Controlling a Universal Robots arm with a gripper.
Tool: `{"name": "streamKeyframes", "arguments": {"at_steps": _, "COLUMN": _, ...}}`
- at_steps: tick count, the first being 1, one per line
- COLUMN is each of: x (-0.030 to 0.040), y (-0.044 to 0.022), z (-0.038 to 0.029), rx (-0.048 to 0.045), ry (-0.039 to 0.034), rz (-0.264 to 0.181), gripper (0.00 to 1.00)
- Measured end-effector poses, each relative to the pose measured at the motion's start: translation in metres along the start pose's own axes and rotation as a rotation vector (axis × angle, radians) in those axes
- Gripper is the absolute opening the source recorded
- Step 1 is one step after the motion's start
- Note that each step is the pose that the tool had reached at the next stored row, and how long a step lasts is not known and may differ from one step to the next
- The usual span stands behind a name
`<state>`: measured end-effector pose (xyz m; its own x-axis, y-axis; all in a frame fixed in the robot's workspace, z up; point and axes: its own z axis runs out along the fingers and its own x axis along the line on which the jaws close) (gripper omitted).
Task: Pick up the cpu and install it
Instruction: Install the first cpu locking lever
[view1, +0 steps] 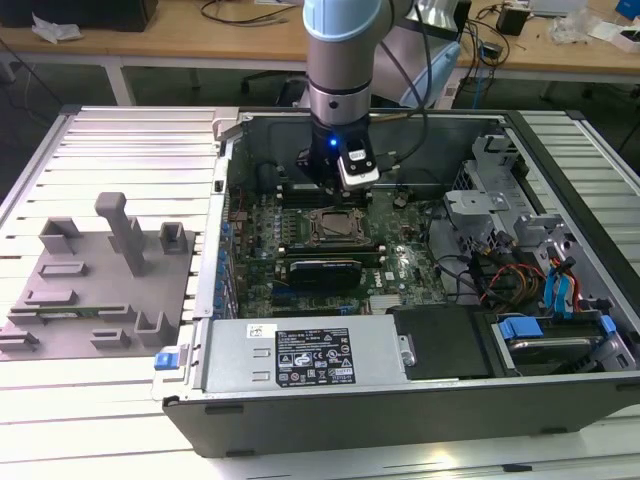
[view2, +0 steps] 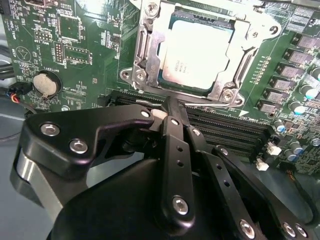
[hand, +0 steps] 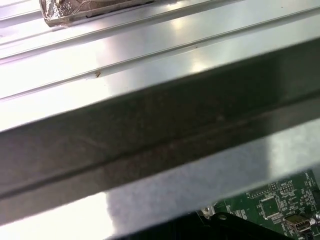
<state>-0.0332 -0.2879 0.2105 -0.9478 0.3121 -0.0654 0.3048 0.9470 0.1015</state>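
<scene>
The cpu, a pale silver square chip, lies flat inside the metal-framed socket on the green motherboard. In the exterior view the socket sits in the middle of the open computer case. My gripper hangs just off the socket's edge, over the black memory slots. Its black fingers are drawn together with nothing between them. The exterior view has the gripper low inside the case, just behind the socket.
The case's walls close in around the arm. A power supply fills the front, with drive bays and cables on the exterior view's right. On the exterior view's left, a grey fixture holds a green memory stick. A coin battery sits on the board.
</scene>
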Motion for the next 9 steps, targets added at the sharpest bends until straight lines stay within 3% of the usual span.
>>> {"name": "streamKeyframes", "arguments": {"at_steps": 6, "x": 0.0012, "y": 0.0035, "z": 0.0001, "rx": 0.0003, "ry": 0.0001, "rz": 0.0, "gripper": 0.11}}
{"name": "streamKeyframes", "arguments": {"at_steps": 9, "x": 0.0013, "y": 0.0035, "z": 0.0011, "rx": -0.0014, "ry": -0.0035, "rz": 0.0, "gripper": 0.11}}
